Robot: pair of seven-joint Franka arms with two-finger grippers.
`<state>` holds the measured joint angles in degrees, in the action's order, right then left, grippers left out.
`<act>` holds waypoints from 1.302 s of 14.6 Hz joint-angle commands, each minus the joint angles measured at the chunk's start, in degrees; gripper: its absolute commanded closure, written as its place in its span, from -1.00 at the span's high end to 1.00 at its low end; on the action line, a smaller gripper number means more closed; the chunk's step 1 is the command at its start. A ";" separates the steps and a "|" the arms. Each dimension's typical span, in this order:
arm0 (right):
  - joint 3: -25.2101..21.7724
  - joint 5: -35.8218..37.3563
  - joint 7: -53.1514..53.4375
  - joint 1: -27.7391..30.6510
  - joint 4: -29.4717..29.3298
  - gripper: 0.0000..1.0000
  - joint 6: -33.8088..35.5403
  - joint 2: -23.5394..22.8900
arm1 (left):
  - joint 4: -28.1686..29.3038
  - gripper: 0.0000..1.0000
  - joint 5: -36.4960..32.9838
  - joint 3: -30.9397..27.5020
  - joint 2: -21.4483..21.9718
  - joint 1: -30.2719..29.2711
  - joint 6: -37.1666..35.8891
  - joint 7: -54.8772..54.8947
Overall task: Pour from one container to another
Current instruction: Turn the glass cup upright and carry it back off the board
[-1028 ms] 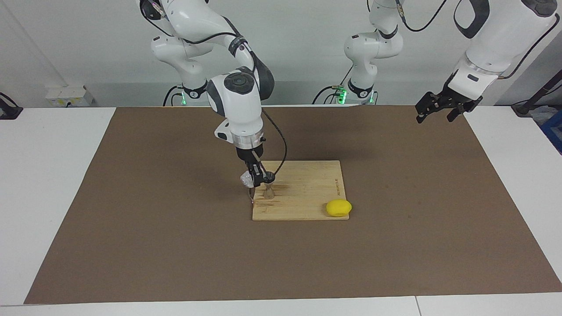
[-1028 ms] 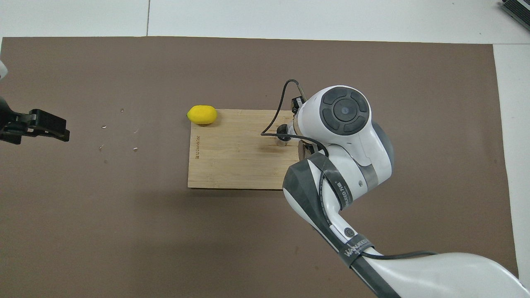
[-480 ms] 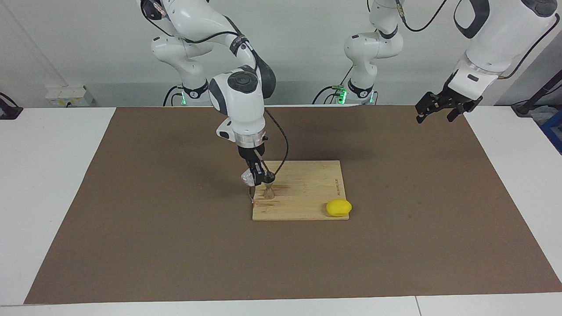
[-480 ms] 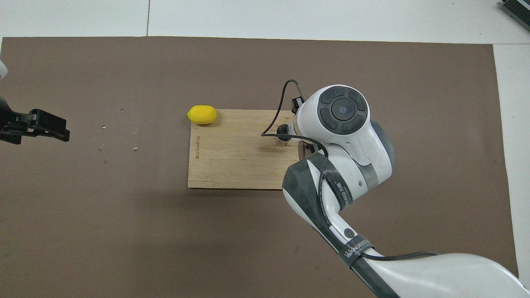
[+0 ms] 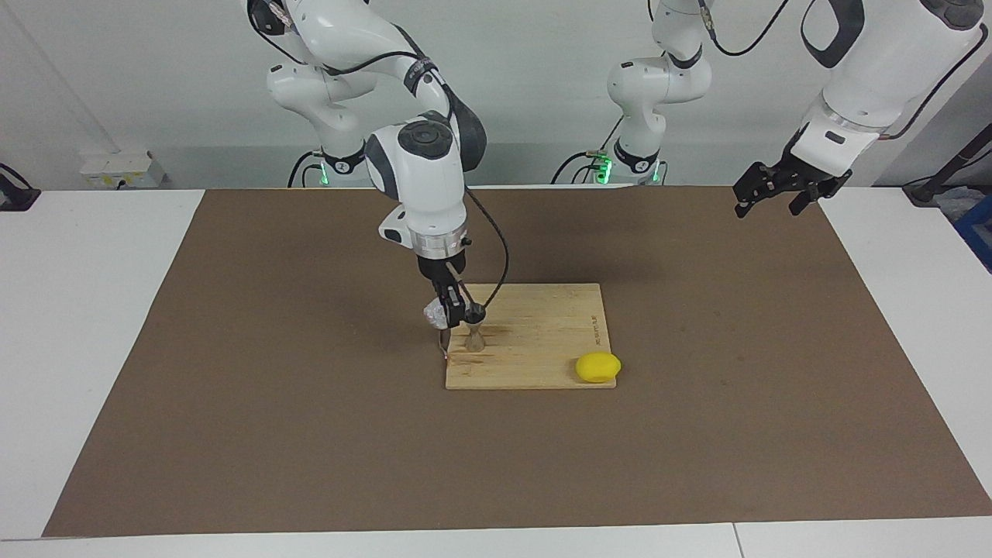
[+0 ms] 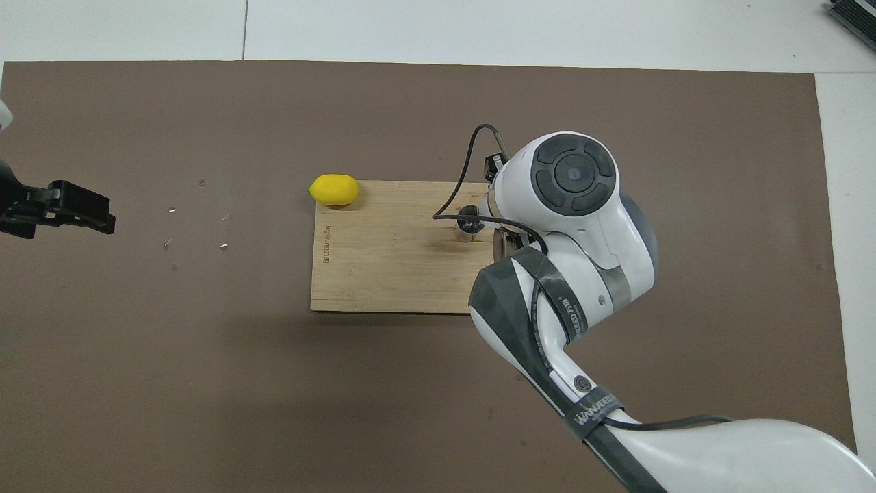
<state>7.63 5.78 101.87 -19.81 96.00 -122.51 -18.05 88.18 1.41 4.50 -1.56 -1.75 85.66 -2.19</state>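
Jaws on the right gripper (image 5: 453, 314) are clenched on the clear cup (image 5: 434, 315), tipped sideways right over the steel jigger (image 5: 474, 339), which stands just below the jaws on the wooden cutting board (image 5: 542, 341). My guess: the cup is light, stiff and a bit slick, so gripping across its wall near the middle makes sense. The jigger looks tippy with that narrow waist, and a nudge could topple it. The yellow lemon (image 5: 597, 367) sits on the board corner, well clear of the jaws. The left gripper (image 5: 775, 194) waits off to the side, jaws spread with nothing in them.
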 commanded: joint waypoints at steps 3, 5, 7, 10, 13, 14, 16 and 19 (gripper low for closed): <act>0.45 -2.88 1.23 1.09 -1.79 -1.00 0.78 -0.93 | 0.94 1.00 -0.71 -0.20 0.68 0.44 0.21 -0.10; 0.45 -4.54 1.23 1.96 -1.70 -1.00 0.69 -1.02 | 0.94 1.00 -0.71 -0.20 0.68 0.44 0.21 -0.10; 0.45 -7.88 0.97 3.01 -1.79 -1.00 0.43 -1.02 | 0.94 1.00 -0.71 -0.20 0.68 0.44 0.21 -0.10; 0.45 -10.08 0.70 3.72 -1.70 -1.00 0.43 -1.02 | 0.94 1.00 -0.71 -0.20 0.68 0.44 0.21 -0.10; 0.45 -14.30 -0.26 5.04 -1.70 -1.00 0.34 -1.02 | 0.94 1.00 -0.71 -0.20 0.68 0.44 0.21 -0.10; 0.45 -15.18 -1.05 5.65 -1.61 -1.00 0.43 -1.02 | 0.94 1.00 -0.71 -0.20 0.68 0.44 0.21 -0.10; 0.45 -17.98 -2.89 7.14 -1.17 -1.00 0.43 -1.02 | 0.94 1.00 -0.71 -0.20 0.68 0.44 0.21 -0.10; 0.45 -23.60 -6.85 10.57 0.23 -1.00 0.69 -0.76 | 0.94 1.00 -0.71 -0.20 0.68 0.44 0.21 -0.10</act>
<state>7.55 -14.12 98.27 -11.97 96.00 -122.51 -18.60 88.18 1.41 4.50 -1.56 -1.75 85.66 -2.19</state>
